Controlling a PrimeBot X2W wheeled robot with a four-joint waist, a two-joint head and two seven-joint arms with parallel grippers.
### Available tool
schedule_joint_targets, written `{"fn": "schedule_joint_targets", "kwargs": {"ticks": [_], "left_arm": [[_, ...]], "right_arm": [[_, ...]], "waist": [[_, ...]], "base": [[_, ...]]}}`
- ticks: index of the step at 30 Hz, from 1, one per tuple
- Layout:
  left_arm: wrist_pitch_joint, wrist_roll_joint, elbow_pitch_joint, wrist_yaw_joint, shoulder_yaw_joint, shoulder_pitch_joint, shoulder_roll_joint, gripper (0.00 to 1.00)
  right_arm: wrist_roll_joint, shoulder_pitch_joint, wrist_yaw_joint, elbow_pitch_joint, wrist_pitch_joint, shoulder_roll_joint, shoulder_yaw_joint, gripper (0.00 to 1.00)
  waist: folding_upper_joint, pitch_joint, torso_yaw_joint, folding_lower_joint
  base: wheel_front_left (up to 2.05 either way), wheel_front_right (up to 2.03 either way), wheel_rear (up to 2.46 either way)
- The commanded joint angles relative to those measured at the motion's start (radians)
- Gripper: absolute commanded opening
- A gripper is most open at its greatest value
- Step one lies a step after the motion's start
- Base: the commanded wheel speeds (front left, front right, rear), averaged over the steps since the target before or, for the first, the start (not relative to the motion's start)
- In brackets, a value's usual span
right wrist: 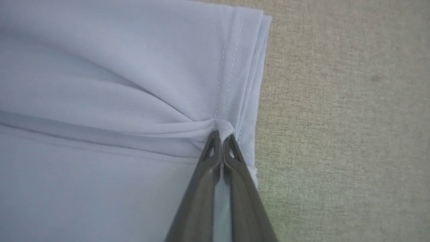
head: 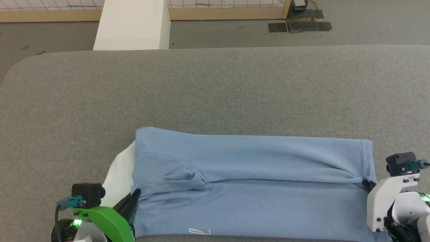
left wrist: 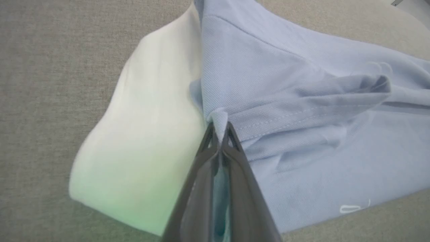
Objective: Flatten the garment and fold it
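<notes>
Closest to the robot, along the near edge of the grey worktop [head: 215,90], the garment [head: 252,201] lies doubled over lengthwise as a long light-blue band, with a small white logo [head: 199,231] by its near hem. Left end effector [head: 135,193] is clamped shut on a pinch of blue cloth at the garment's left end, just beside the white section [head: 117,174] that pokes out there. Right end effector [head: 367,183] is closed on a bunched fold at the stitched hem on the right end. A ridge of gathered cloth runs between the two pinches. Farther out, the worktop runs to its rounded far edge. Past it are the grey floor [head: 218,33], a white block [head: 134,27], dark mats [head: 299,25] and a wooden rail [head: 225,13].
</notes>
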Motion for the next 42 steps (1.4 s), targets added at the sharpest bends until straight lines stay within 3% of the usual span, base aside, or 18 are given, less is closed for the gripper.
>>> {"fn": "schedule_joint_targets", "kwargs": {"ticks": [1, 2, 3, 4, 5, 6, 12, 21, 29, 34, 42], "left_arm": [[0.0, 0.005, 0.011, -0.004, -0.001, 0.017, -0.003, 0.0], [0.001, 0.005, 0.02, -0.005, -0.004, 0.02, -0.005, 0.0], [0.0, 0.007, 0.025, -0.004, -0.007, 0.022, -0.005, 0.02], [-0.002, 0.008, 0.031, -0.003, -0.008, 0.026, -0.006, 0.39], [-0.006, 0.006, 0.036, 0.001, -0.008, 0.031, -0.01, 0.86], [-0.008, 0.006, 0.039, 0.003, -0.009, 0.036, -0.011, 1.0], [-0.108, 0.009, 0.013, 0.031, 0.021, 0.071, -0.047, 1.0], [-0.324, 0.083, 0.031, 0.083, 0.069, 0.052, -0.121, 1.0], [-0.375, 0.225, 0.055, 0.132, 0.141, -0.009, -0.172, 1.0], [-0.376, 0.331, 0.042, 0.105, 0.227, -0.052, -0.245, 1.0], [-0.376, 0.439, 0.134, 0.03, 0.287, -0.114, -0.316, 1.0]], "right_arm": [[-0.008, 0.023, -0.002, 0.009, 0.016, 0.009, 0.007, 0.0], [-0.011, 0.025, -0.002, 0.011, 0.025, 0.013, 0.007, 0.0], [-0.011, 0.028, -0.002, 0.014, 0.032, 0.015, 0.006, 0.17], [-0.01, 0.032, -0.002, 0.014, 0.037, 0.015, 0.01, 0.47], [-0.006, 0.037, -0.002, 0.013, 0.038, 0.017, 0.007, 0.88], [-0.003, 0.043, -0.002, 0.012, 0.04, 0.019, 0.001, 1.0], [0.006, 0.104, -0.002, -0.049, -0.016, 0.051, -0.067, 1.0], [0.001, 0.199, -0.002, -0.165, -0.22, 0.177, -0.174, 1.0], [-0.018, 0.183, -0.002, -0.154, -0.339, 0.239, -0.248, 1.0], [0.0, 0.123, -0.002, -0.074, -0.307, 0.248, -0.317, 1.0], [-0.019, -0.029, -0.002, 0.18, -0.171, 0.249, -0.377, 1.0]], "waist": [[0.0, -0.002, 0.0, 0.0001], [0.0, -0.005, -0.001, 0.0001], [0.0, -0.007, -0.001, 0.0001], [0.0, -0.011, -0.001, 0.0001], [0.0, -0.018, 0.0, 0.0001], [0.0, -0.024, 0.0, 0.0001], [0.0, -0.068, 0.011, 0.0001], [0.0, -0.14, 0.028, 0.0001], [0.0, -0.168, 0.029, 0.0001], [0.0, -0.167, 0.034, 0.0001], [0.0, -0.154, 0.03, 0.0001]], "base": [[0.0, 0.0, 0.0], [0.0, 0.0, 0.0], [0.0, 0.0, 0.0], [0.0, 0.0, 0.0], [0.0, 0.0, 0.0], [0.0, 0.0, 0.0], [0.0, 0.0, 0.0], [0.0, 0.0, 0.0], [0.0, 0.0, 0.0], [0.0, 0.0, 0.0], [0.0, 0.0, 0.0]]}}
